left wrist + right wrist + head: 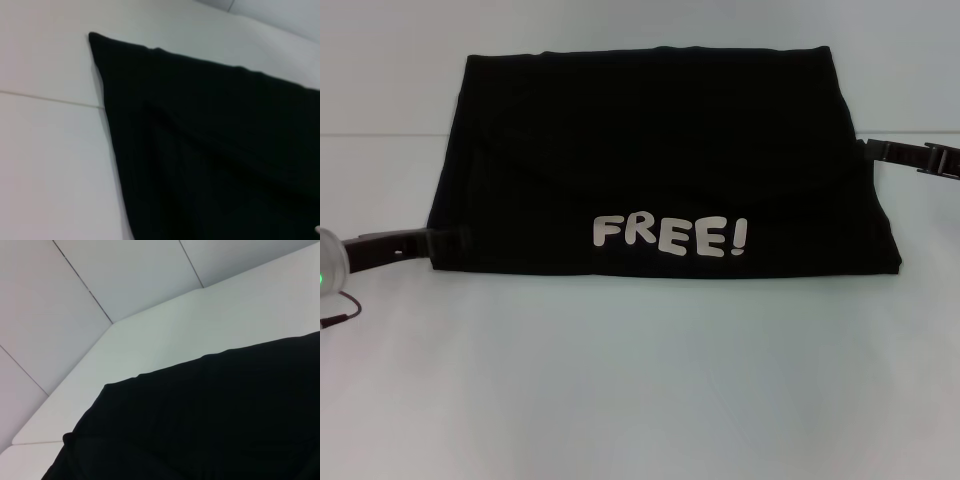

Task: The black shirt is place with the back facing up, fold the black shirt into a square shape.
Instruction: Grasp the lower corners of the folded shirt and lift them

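Bare white table (640, 400) lies nearest. Beyond it, mid-table, the black shirt (660, 165) is folded wide, its "FREE!" print (672, 236) near. Left gripper (448, 238) meets its near-left corner, right gripper (872, 150) hovers above its right edge; grip unclear. Likely best to fold both sides evenly.

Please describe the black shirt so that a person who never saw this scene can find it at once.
On the white table, the black shirt lies folded into a wide block in the middle. The left gripper meets its left edge; the right gripper hovers above its right edge. Pale letters "FREE!" near its front edge mark it.
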Controlling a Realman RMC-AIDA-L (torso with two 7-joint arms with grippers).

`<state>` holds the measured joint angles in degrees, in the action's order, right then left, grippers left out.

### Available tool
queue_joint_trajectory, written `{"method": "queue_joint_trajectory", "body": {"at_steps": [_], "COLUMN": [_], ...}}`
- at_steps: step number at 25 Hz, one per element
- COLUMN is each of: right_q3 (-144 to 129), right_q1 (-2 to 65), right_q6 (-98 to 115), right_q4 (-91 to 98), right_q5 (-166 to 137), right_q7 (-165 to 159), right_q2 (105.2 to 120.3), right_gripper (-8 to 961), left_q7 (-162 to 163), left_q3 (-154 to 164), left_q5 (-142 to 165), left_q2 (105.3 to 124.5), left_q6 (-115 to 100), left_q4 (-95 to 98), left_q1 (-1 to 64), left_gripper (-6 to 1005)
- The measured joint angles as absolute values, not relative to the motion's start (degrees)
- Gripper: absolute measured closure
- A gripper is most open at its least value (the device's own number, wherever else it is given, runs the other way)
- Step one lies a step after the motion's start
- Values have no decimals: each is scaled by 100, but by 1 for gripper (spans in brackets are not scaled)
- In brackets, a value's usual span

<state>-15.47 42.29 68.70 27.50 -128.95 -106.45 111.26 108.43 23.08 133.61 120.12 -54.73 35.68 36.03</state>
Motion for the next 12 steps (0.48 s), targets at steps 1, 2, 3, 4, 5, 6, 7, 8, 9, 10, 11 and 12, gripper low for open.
{"method": "queue_joint_trajectory", "body": {"at_steps": [1, 2, 3, 4, 5, 6, 7, 8, 9, 10, 11, 12], "right_q3": [-1547, -1547, -1547, -1547, -1547, -1547, -1549, -1551, -1553, -1555, -1555, -1555], "right_q1": [4234, 4238, 4243, 4246, 4250, 4251, 4254, 4257, 4260, 4261, 4262, 4265], "right_q6": [6864, 6858, 6852, 6849, 6846, 6839, 6827, 6817, 6808, 6806, 6805, 6803], "right_q4": [2750, 2748, 2746, 2744, 2742, 2742, 2742, 2742, 2742, 2742, 2742, 2742], "right_q5": [-12902, -12912, -12918, -12919, -12919, -12920, -12920, -12920, -12920, -12920, -12920, -12920], "right_q7": [-10647, -10649, -10650, -10650, -10651, -10651, -10651, -10652, -10652, -10652, -10652, -10652], "right_q2": [11131, 11134, 11138, 11139, 11141, 11140, 11141, 11145, 11146, 11147, 11147, 11147], "right_gripper": [380, 380, 380, 380, 380, 380, 380, 381, 381, 381, 381, 381], "left_q7": [10843, 10843, 10843, 10842, 10840, 10838, 10838, 10841, 10849, 10857, 10863, 10868], "left_q3": [2383, 2464, 2522, 2554, 2600, 2634, 2664, 2679, 2690, 2693, 2695, 2699], "left_q5": [13362, 13363, 13363, 13364, 13367, 13380, 13404, 13434, 13481, 13519, 13549, 13565], "left_q2": [12019, 12030, 12040, 12047, 12053, 12055, 12059, 12061, 12064, 12067, 12068, 12068], "left_q6": [-5398, -5324, -5284, -5262, -5233, -5200, -5167, -5148, -5133, -5134, -5144, -5160], "left_q4": [3553, 3535, 3525, 3523, 3508, 3495, 3480, 3472, 3463, 3463, 3463, 3463], "left_q1": [3603, 3603, 3602, 3602, 3602, 3604, 3605, 3607, 3607, 3607, 3607, 3607], "left_gripper": [384, 386, 388, 390, 392, 394, 397, 399, 401, 403, 405, 407]}}
